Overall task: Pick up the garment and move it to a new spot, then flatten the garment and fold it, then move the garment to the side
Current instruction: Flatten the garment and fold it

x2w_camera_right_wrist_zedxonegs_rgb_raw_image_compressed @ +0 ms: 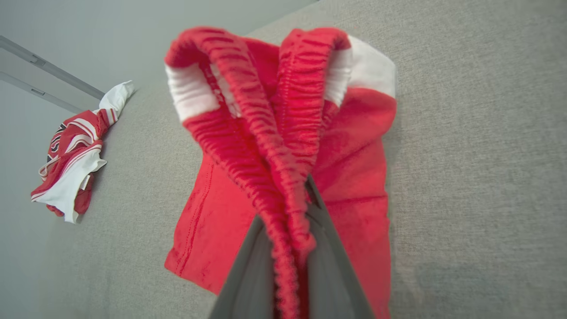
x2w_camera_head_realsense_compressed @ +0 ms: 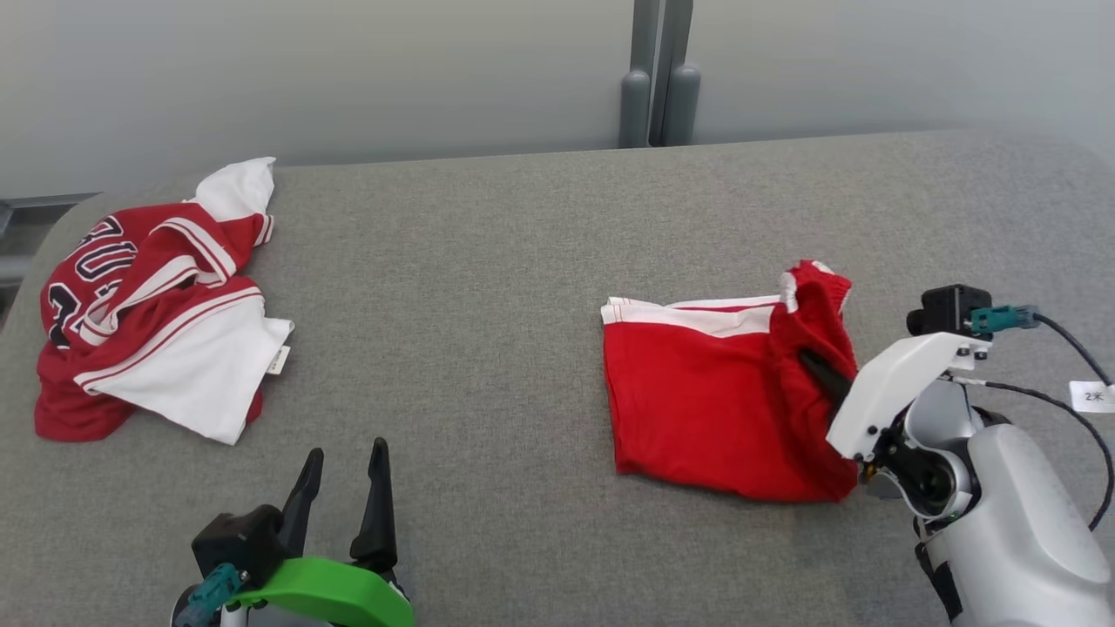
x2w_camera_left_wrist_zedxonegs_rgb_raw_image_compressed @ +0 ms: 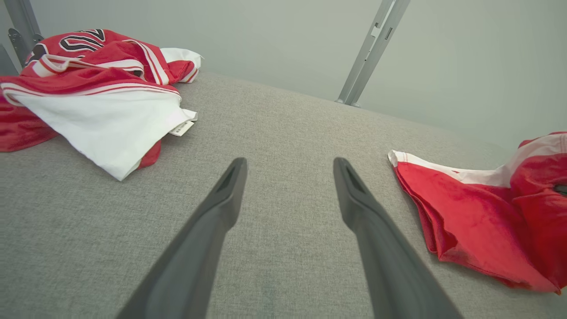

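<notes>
The garment, red shorts [x2w_camera_head_realsense_compressed: 697, 392] with a white side stripe, lies partly folded on the grey fabric surface right of centre. My right gripper [x2w_camera_head_realsense_compressed: 821, 373] is shut on its elastic waistband at the right end and lifts that end a little. In the right wrist view the bunched waistband [x2w_camera_right_wrist_zedxonegs_rgb_raw_image_compressed: 274, 146] is pinched between the dark fingers [x2w_camera_right_wrist_zedxonegs_rgb_raw_image_compressed: 330, 261] of the right gripper [x2w_camera_right_wrist_zedxonegs_rgb_raw_image_compressed: 297, 208]. My left gripper [x2w_camera_head_realsense_compressed: 347, 451] is open near the front edge at the lower left and holds nothing. From the left wrist the shorts [x2w_camera_left_wrist_zedxonegs_rgb_raw_image_compressed: 478, 221] lie right of the left gripper [x2w_camera_left_wrist_zedxonegs_rgb_raw_image_compressed: 290, 163].
A crumpled red and white jersey [x2w_camera_head_realsense_compressed: 148, 296] lies at the left end of the grey surface [x2w_camera_head_realsense_compressed: 488, 261]; it is also in the left wrist view as the jersey [x2w_camera_left_wrist_zedxonegs_rgb_raw_image_compressed: 97, 88]. Grey posts [x2w_camera_head_realsense_compressed: 658, 87] stand behind the back edge. A cable with a tag [x2w_camera_head_realsense_compressed: 1093, 396] hangs by the right arm.
</notes>
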Robot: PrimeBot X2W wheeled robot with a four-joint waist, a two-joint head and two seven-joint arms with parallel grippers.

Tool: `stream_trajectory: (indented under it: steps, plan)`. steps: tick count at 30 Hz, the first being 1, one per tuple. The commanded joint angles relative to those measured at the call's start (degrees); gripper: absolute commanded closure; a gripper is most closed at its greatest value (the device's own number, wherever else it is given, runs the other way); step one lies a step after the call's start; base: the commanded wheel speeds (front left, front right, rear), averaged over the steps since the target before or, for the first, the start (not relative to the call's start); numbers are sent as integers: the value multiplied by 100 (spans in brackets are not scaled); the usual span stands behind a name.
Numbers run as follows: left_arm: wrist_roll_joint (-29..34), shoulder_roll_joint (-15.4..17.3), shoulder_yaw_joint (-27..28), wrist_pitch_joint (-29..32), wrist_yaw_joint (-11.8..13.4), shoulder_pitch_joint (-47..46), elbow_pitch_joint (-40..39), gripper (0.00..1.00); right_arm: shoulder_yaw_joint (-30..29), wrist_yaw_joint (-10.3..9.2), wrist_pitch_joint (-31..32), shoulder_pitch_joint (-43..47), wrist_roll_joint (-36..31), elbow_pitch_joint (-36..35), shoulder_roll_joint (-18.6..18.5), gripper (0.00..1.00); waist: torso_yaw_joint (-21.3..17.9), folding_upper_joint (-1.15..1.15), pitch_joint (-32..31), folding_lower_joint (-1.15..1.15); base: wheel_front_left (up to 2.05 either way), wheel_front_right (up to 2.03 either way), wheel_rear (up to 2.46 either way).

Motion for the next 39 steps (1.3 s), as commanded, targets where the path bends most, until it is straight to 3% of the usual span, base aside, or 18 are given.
stream_trajectory:
  steps: [1,8,18,19,22,23,24,30,39]
  plan:
    - [5,11,-2,3,-18,79,-6,0,13,0,5,-10,-91,31,26,100,41,0,-27,0,0,0,0]
    - [-10,-15,-39,7,-38,86,4,0,79,0,-160,-306,-529,583,355,100,200,0,-70,0,0,0,0]
    - [-15,-90,-93,2,-84,-15,97,0,456,0,-419,-802,-648,1642,443,100,432,0,-77,0,0,0,0]
    - [-18,-98,-96,0,-77,-16,102,0,517,0,-446,-842,-628,1750,440,94,448,0,-79,0,0,0,0]
    - [-24,-105,-98,-3,-90,-21,122,0,674,0,-556,-987,-579,2032,439,47,482,0,-80,0,0,0,0]
    - [-24,-105,-97,-5,-91,-21,127,0,721,0,-594,-1031,-561,2121,440,4,489,0,-78,0,0,0,0]
    - [-25,-106,-94,-6,-88,-21,131,0,769,0,-647,-1077,-550,2196,440,0,495,0,-78,0,0,0,0]
    - [-41,-113,-75,-14,-64,-1,145,0,1209,0,-961,-1300,-439,2364,440,0,476,0,-95,0,0,0,0]
    - [-54,-106,-29,-27,-45,64,119,0,2054,0,-1240,-1291,-662,1857,441,0,315,0,-123,0,0,0,0]
